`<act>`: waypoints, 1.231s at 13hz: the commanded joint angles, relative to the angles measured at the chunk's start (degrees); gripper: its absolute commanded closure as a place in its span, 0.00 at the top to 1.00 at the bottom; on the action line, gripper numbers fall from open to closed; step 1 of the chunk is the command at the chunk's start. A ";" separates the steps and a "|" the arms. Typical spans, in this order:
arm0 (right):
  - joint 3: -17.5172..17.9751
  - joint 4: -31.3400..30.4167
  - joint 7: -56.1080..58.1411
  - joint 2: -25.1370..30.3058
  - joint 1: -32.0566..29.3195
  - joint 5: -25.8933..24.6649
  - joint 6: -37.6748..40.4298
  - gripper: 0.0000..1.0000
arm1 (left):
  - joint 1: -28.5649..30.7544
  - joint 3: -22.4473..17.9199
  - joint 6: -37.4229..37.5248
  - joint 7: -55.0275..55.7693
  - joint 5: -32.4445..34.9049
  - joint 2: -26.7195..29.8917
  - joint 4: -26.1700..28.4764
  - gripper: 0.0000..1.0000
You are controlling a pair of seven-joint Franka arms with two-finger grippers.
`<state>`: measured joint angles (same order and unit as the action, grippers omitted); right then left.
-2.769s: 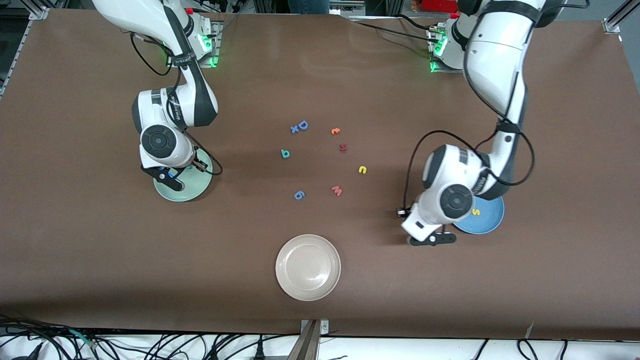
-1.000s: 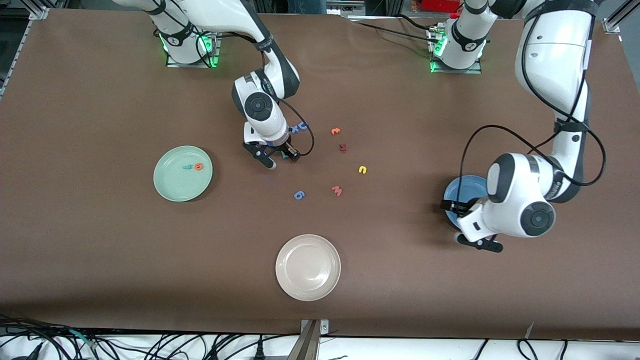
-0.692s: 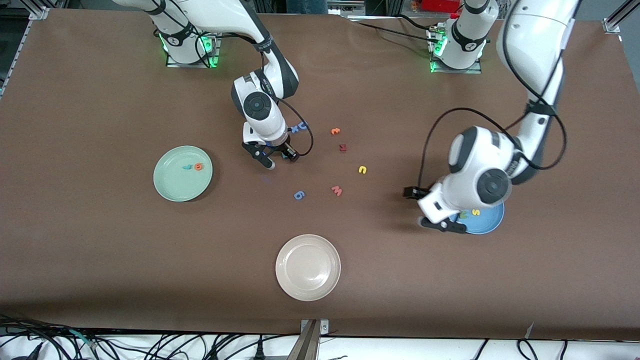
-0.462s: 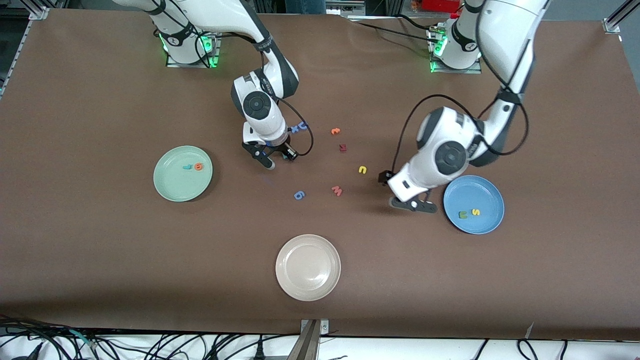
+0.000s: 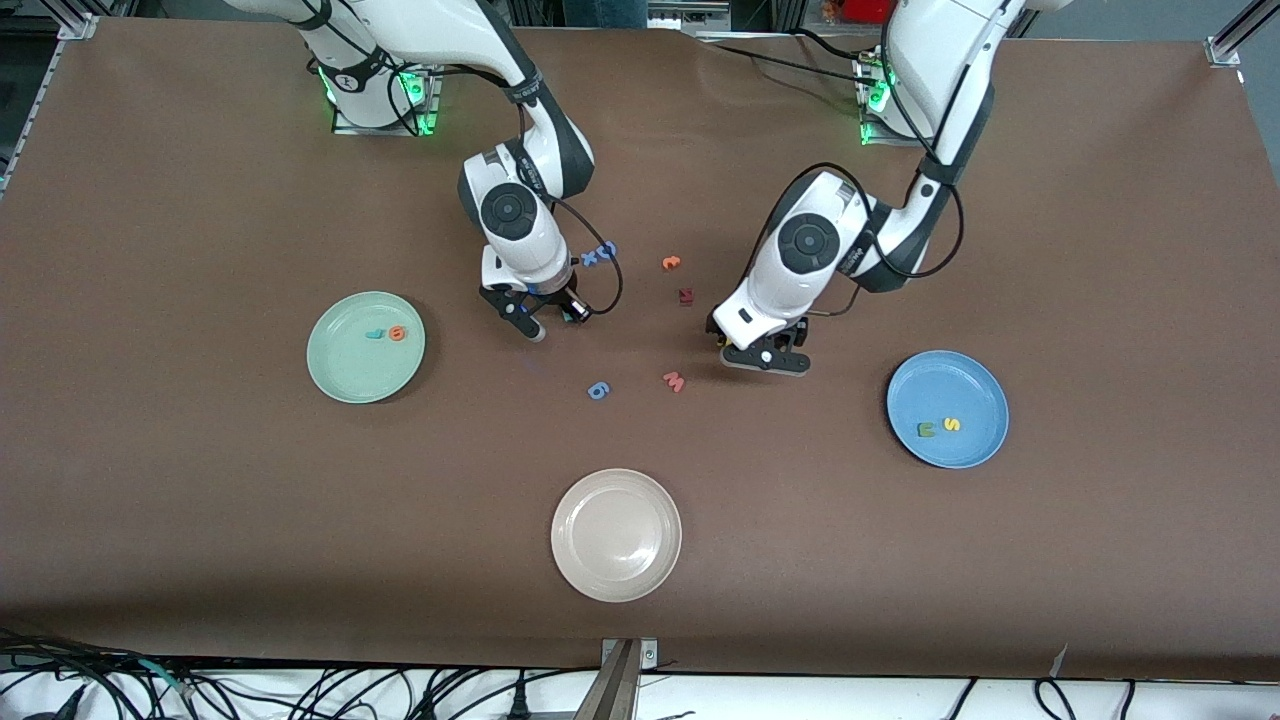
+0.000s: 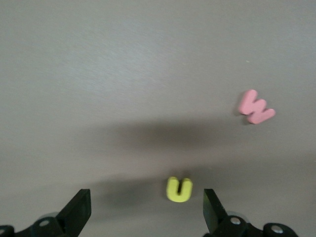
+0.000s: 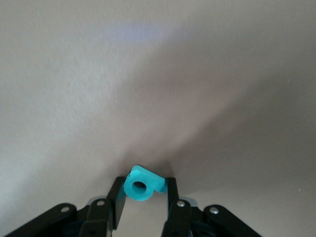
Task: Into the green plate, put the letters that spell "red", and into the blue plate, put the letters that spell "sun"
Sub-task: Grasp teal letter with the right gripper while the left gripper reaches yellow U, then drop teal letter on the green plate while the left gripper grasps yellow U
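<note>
Teal "d" (image 7: 142, 184) pinched in right claw (image 7: 143, 200); left claw (image 6: 143, 212) spread over yellow "n" (image 6: 179, 189), pink "w" (image 6: 256, 107) nearby.

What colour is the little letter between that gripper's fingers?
Teal letter, seen best in the right wrist view.

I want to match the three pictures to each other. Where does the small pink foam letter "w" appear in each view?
Front view: the pink foam letter "w" lies on the brown table, nearer to the camera than the dark red letter, close to the left gripper.
Left wrist view: it lies apart from the yellow foam letter.
Right wrist view: not in it.
Shared landmark: the open left gripper, in the front and left wrist views.
</note>
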<state>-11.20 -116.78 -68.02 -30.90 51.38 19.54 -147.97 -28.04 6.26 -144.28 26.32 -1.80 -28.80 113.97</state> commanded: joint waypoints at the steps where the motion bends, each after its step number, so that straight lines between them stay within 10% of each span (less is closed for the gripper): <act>1: -4.25 -0.73 2.87 4.61 0.82 0.50 5.29 0.25 | -1.31 -0.46 -3.64 2.86 2.49 1.21 3.28 0.99; 10: -26.49 -5.29 29.57 10.43 0.74 -6.27 20.62 0.20 | -2.63 -0.55 -7.07 9.36 8.56 -2.40 2.57 0.96; 14: -31.43 -6.44 40.85 6.47 -1.98 -6.00 20.00 0.22 | -3.42 -0.55 -7.15 11.03 8.74 -2.93 2.49 0.73; 15: -31.43 -6.35 41.82 5.51 -1.99 -6.00 20.09 0.27 | -3.42 -0.55 -7.15 11.30 8.74 -2.93 2.49 0.64; 16: -31.43 -6.35 42.87 5.33 -2.16 -6.00 20.17 0.59 | -3.42 -0.55 -7.07 11.30 8.74 -2.93 2.23 0.59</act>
<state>-42.62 -123.18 -26.77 -24.43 48.79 14.04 -127.50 -30.91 6.21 -150.80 35.56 4.64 -31.49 116.62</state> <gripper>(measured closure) 0.621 0.291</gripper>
